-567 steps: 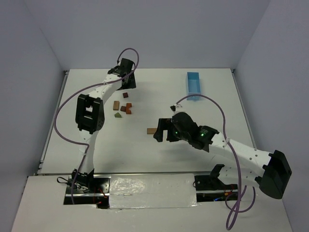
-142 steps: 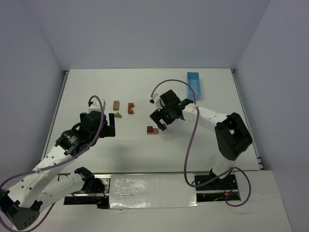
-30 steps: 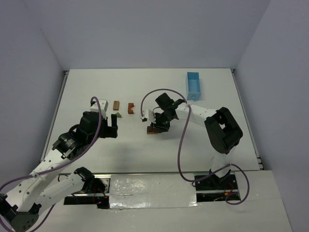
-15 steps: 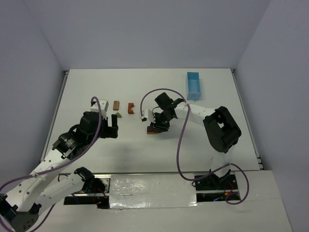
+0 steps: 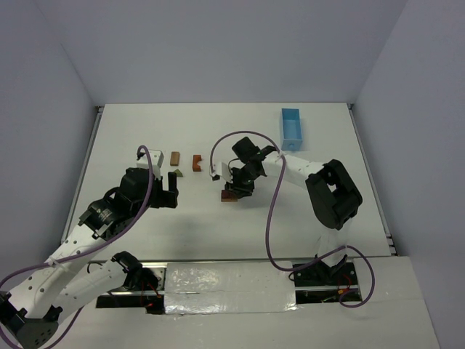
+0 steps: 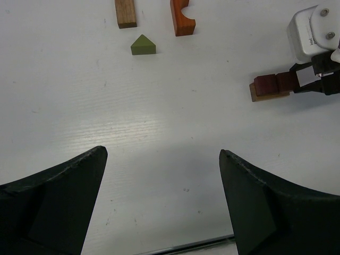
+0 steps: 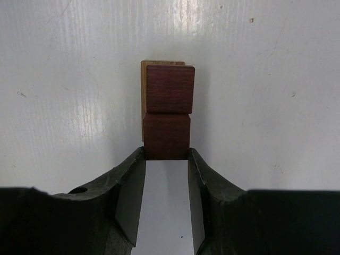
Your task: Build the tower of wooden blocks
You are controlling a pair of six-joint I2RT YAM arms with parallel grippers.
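The right gripper [image 7: 166,159] is found closed on the near red block [image 7: 166,137], with the jaws pinching only that block's near end. This block is seated end to end against the far red block [image 7: 170,88], and both are carried on a tan plank [image 7: 143,93], which shows along one long side and at the far end. The stack [image 5: 229,195] so formed lies near the middle of the tabletop [image 5: 312,218]. The left gripper [image 6: 162,154] is held wide open and empty above bare tabletop, nearer the left edge and apart from every piece. Three pieces are noted unplaced between the stack and the far left corner: a triangle [image 6: 143,45], an arch [image 6: 181,16] lying flat and a brown block [image 6: 126,11]. None of them touches another. The chief risk is judged to lie in the release. If the jaws are opened unevenly or drawn back with any drag, the near red block could be skewed or pulled off the plank, and a gap could be opened between the two red blocks. Whether the plank reaches under the pinched end cannot be told. If it does not, the block could tip once freed. A crooked base would be expected to leave later pieces leaning. The tray [image 5: 291,127] stands by the far right corner, well apart from the work, and no piece is seen in it.
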